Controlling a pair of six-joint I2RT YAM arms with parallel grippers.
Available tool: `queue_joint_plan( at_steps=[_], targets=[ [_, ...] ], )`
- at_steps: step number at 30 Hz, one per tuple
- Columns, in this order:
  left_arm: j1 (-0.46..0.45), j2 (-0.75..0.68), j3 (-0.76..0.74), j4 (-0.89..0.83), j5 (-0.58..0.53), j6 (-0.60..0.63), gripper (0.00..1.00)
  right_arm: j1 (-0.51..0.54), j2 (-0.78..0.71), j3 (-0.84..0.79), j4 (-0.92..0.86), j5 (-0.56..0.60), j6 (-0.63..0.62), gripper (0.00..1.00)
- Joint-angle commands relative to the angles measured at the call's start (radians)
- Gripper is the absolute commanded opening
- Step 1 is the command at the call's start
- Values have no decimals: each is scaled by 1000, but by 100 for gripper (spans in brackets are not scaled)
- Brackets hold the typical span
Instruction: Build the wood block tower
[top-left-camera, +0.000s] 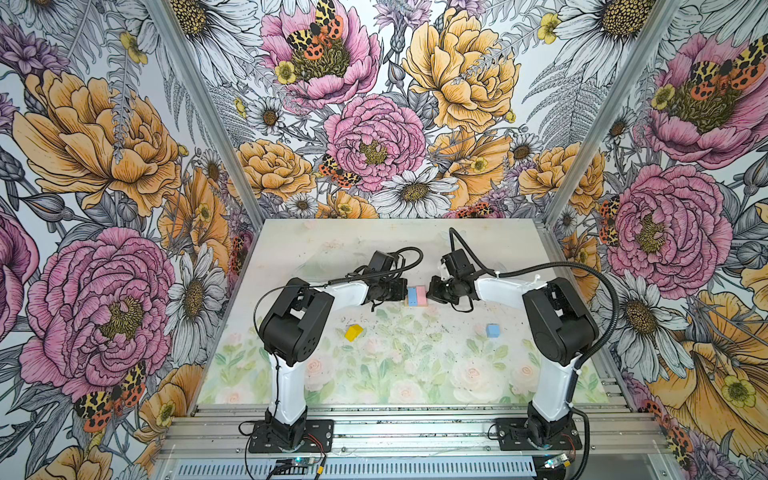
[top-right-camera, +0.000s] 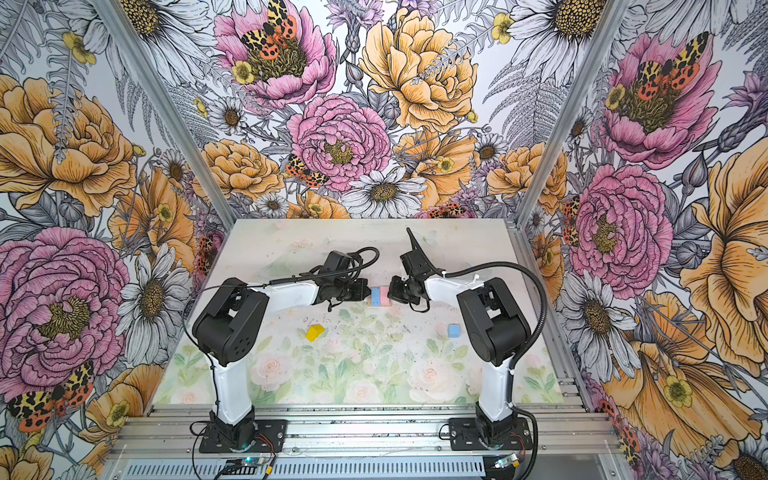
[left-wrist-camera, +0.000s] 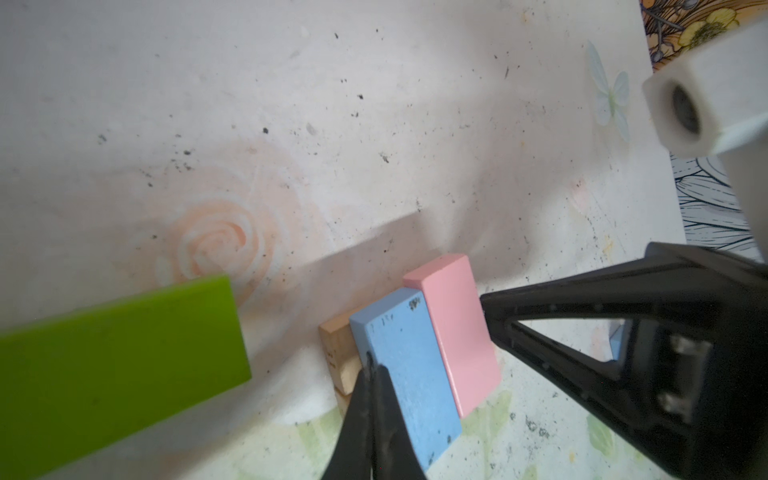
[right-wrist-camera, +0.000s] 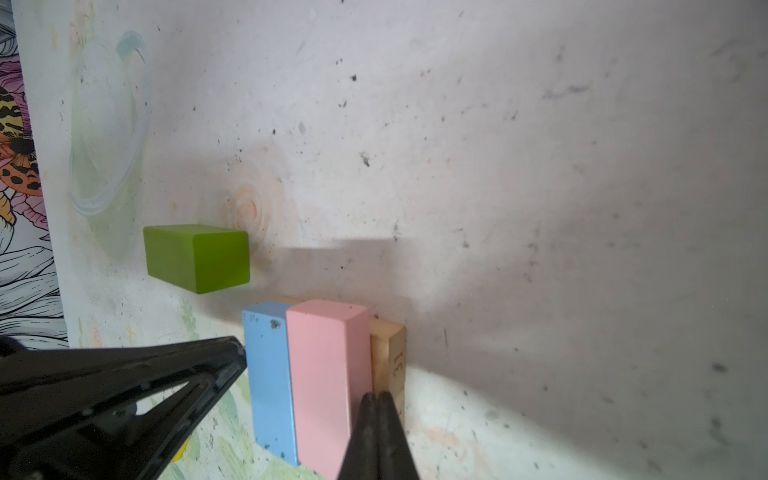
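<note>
**A:** What lies nearest the front edge?

**B:** Two loose pieces on the printed counter (top-left-camera: 291, 249). The yellow roof piece (top-left-camera: 353, 332) is on the side of the left arm (top-left-camera: 297, 320). The light blue cube (top-left-camera: 492, 331) is on the side of the right arm (top-left-camera: 557, 324). They are well apart, and nothing touches either.

**A:** And the tower?

**B:** The tower (top-right-camera: 380, 297) stands farther back, about midway between the arms. It is two layers high. The tan planks (left-wrist-camera: 338, 347) are at the bottom. On them the blue brick (top-left-camera: 412, 296) and the pink brick (top-left-camera: 421, 294) lie flat side by side, long faces touching. The blue one is toward the left arm, the pink toward the right. The planks stick out a little past both bricks.

**A:** The claws?

**B:** Both are clenched tight with nothing between the fingers. The left claw (left-wrist-camera: 371, 365) has its tip against the outer edge of the blue brick. The right claw (right-wrist-camera: 377, 397) has its tip where the pink brick's outer side meets the planks. They flank the pair from opposite sides.

**A:** Anything beyond that?

**B:** The green brick (right-wrist-camera: 195, 257) is past the tower on the left arm's side and clear of it. Only the wrist views show it; in both top views the left arm covers that spot.
</note>
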Motion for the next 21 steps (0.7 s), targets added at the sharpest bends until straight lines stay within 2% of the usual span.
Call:
queue_joint_plan(
  at_steps=[1, 21],
  targets=[
    [-2, 18, 24, 10, 20, -8, 0, 10, -40, -7, 17, 6, 17, 0],
    [1, 14, 22, 7, 14, -7, 0, 16, -45, -12, 15, 7, 21, 0]
  ],
)
